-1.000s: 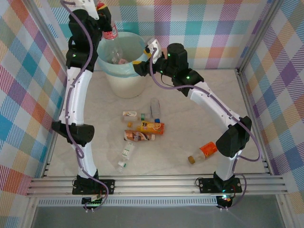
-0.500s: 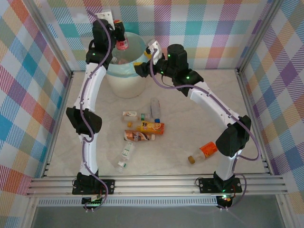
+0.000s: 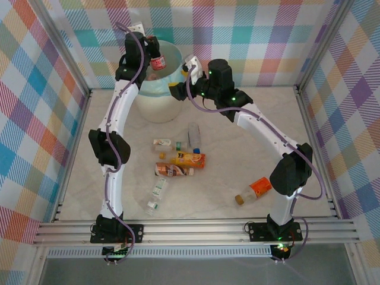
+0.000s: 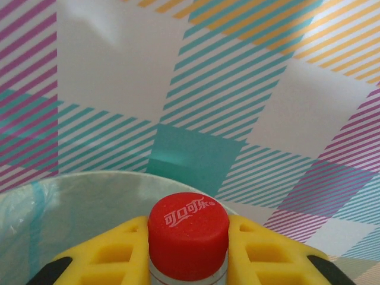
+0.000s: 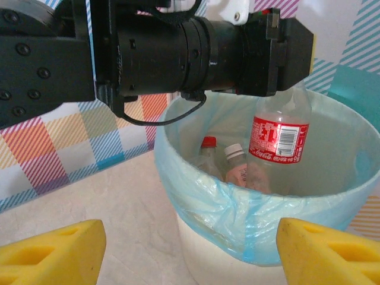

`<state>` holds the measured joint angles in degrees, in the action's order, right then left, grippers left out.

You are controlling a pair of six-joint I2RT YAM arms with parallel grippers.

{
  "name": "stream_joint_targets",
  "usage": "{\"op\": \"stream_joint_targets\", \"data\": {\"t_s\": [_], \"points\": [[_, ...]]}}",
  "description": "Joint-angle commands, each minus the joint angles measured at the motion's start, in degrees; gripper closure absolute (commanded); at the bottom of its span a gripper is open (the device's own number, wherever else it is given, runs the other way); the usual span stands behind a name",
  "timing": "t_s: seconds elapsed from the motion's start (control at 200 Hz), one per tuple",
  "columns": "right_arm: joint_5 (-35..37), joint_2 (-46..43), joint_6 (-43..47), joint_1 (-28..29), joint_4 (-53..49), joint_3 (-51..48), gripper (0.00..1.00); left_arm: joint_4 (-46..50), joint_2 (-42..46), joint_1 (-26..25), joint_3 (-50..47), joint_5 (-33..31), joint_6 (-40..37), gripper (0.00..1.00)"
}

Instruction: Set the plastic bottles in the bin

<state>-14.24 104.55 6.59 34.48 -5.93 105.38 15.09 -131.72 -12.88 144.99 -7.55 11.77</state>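
Observation:
My left gripper [image 3: 152, 50] is shut on the neck of a clear plastic bottle [image 3: 157, 60] with a red cap [image 4: 188, 233] and a red label [image 5: 279, 140]. The bottle hangs upright over the opening of the cream bin [image 3: 155, 102], whose teal bag [image 5: 237, 208] is folded over the rim. Inside the bin lie a red-capped bottle [image 5: 208, 155] and a white-capped pink one [image 5: 238, 167]. My right gripper [image 3: 175, 89] is open and empty just beside the bin's right rim, its yellow fingers [image 5: 53, 249] spread wide. Several bottles lie on the table, among them an orange one [image 3: 189, 159] and a brown one [image 3: 174, 170].
A clear bottle [image 3: 194, 135] and a small white-labelled one [image 3: 162, 143] lie mid-table. Another clear bottle lies nearer the front, and an orange-labelled bottle [image 3: 255, 190] lies at the right front. Plaid walls and metal frame rails [image 3: 196, 228] enclose the table.
My left arm has carried the red-capped bottle rightward and down, from beyond the bin's left rim to over its opening. The right arm has barely moved.

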Motion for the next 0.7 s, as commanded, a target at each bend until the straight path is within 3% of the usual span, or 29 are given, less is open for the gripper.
{"op": "stream_joint_targets", "data": {"t_s": [0.0,0.07,0.13,0.165,0.235,0.275,0.395,0.695], "points": [[-1.23,0.21,-0.44,-0.66,0.84,-0.46,0.24,0.29,-2.28,-0.22,-0.58,-2.55,0.67,1.0],[-1.26,0.3,-0.52,-0.83,0.75,-0.62,0.24,2.36,-2.71,0.04,-0.62,-2.6,1.31,0.99],[-1.32,0.46,-0.53,-0.95,0.72,-0.62,0.24,2.98,-2.67,0.36,-0.58,-2.16,1.97,0.87],[-1.32,0.5,-0.53,-0.91,0.74,-0.66,0.24,3.17,-2.66,0.49,-0.59,-2.03,2.39,0.75],[-1.4,0.59,-0.53,-0.93,0.79,-0.62,0.24,3.57,-2.45,0.8,-0.13,-1.82,3.23,0.32],[-1.4,0.65,-0.53,-1.0,0.76,-0.54,0.24,4.06,-2.21,0.92,0.45,-1.69,3.49,0.22],[-1.49,0.65,-0.53,-1.08,0.57,-0.43,0.24,6.54,-0.9,1.02,2.91,-2.41,3.87,0.1],[-1.62,0.39,-0.53,-1.17,-0.4,0.11,0.24,12.74,6.73,1.37,4.13,-5.49,3.38,0.1]]}}
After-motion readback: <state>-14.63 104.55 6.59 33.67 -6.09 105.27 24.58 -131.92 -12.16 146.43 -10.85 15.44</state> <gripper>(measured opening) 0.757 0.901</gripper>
